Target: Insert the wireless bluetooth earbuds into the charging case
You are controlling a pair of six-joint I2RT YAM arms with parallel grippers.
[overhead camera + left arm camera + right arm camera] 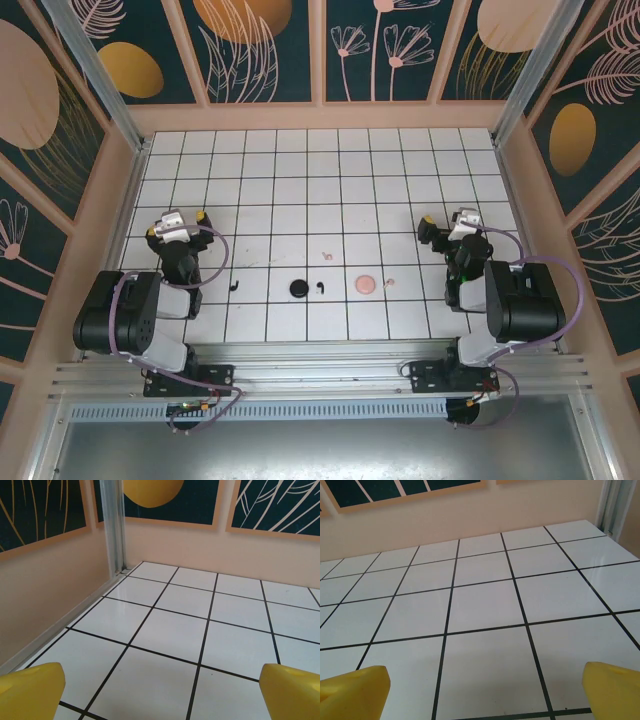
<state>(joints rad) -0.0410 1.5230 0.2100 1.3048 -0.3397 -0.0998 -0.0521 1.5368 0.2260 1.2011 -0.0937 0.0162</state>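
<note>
Lying beside black case (299, 288): black earbud (321, 289)

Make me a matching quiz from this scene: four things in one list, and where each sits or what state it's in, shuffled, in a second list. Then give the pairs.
Column one:
1. black disc
2. pink disc
3. leftmost black earbud
4. left pincer

Column two:
A. open, holding nothing
B. a pink earbud lies just to its right
C. farthest left of all the small items
D. a black earbud lies just to its right

Pairs: 1-D, 2-B, 3-C, 4-A
</note>
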